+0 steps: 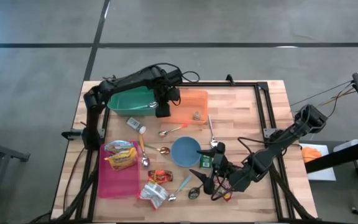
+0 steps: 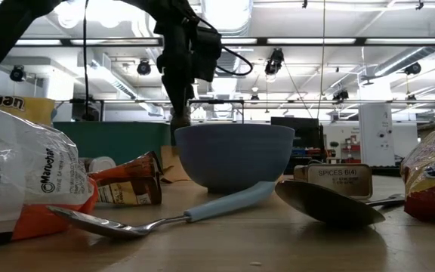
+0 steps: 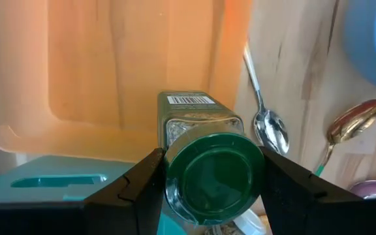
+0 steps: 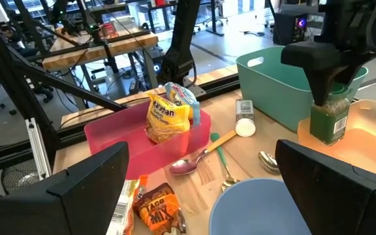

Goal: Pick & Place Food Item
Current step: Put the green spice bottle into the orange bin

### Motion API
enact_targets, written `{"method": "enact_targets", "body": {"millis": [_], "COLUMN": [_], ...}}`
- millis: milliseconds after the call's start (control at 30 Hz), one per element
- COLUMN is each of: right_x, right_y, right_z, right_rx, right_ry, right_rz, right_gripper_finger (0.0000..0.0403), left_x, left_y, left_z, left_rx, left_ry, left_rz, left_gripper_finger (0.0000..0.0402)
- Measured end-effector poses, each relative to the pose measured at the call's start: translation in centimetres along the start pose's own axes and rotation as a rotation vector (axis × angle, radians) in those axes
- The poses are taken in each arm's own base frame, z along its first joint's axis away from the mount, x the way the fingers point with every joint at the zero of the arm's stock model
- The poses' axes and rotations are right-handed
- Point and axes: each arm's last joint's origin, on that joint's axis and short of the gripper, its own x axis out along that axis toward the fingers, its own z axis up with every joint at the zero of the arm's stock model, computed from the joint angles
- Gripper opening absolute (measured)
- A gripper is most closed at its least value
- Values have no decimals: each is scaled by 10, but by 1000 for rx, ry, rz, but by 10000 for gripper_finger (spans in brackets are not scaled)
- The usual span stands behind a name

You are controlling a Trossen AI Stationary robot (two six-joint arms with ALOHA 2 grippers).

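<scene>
**Spice Jar Held Over Orange Tray**

We found the right gripper (image 1: 211,167) nearest, held high beside the blue bowl (image 1: 185,151), jaws fully spread and empty. Farther back, the left gripper (image 4: 328,81) clamped a green-lidded spice jar (image 4: 329,119), apparently just above the orange tray (image 1: 190,106), beside the teal bin (image 1: 129,101).

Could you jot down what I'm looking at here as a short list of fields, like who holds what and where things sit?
Left gripper: shut on a green-lidded spice jar, held at the edge between the teal bin and the orange tray
Right gripper: open, holding nothing, high over the table near the blue bowl
Pink tray: holds a yellow snack bag
Loose on the table: spoons, snack packets, a small white bottle
</scene>
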Motion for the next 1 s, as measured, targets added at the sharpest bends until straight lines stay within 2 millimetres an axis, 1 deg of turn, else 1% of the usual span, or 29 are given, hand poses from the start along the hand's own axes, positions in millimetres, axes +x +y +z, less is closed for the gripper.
{"method": "enact_targets", "body": {"millis": [100,200,300,433,867,900,1000], "right_x": [0,0,0,0,0,0,0], "right_y": [0,0,0,0,-1,-1,-1], "right_z": [0,0,0,0,-1,-1,-1], "right_rx": [0,0,-1,-1,-17,-16,-16], "right_ry": [0,0,0,1,10,10,10], "right_rz": [0,0,0,-1,-6,-6,-6], "right_gripper_finger": [380,380,380,380,380,380,380], "left_x": [3,12,23,31,40,40,40], "left_y": [1,0,-1,0,0,0,0], "left_z": [-1,-5,-8,-12,-14,-13,-12], "left_rx": [0,0,36,49,42,39,37], "left_ry": [6,40,63,81,83,81,73], "left_rz": [-1,-15,-27,-38,-35,-34,-30], "left_gripper_finger": [197,197,197,197,197,205,250]}}
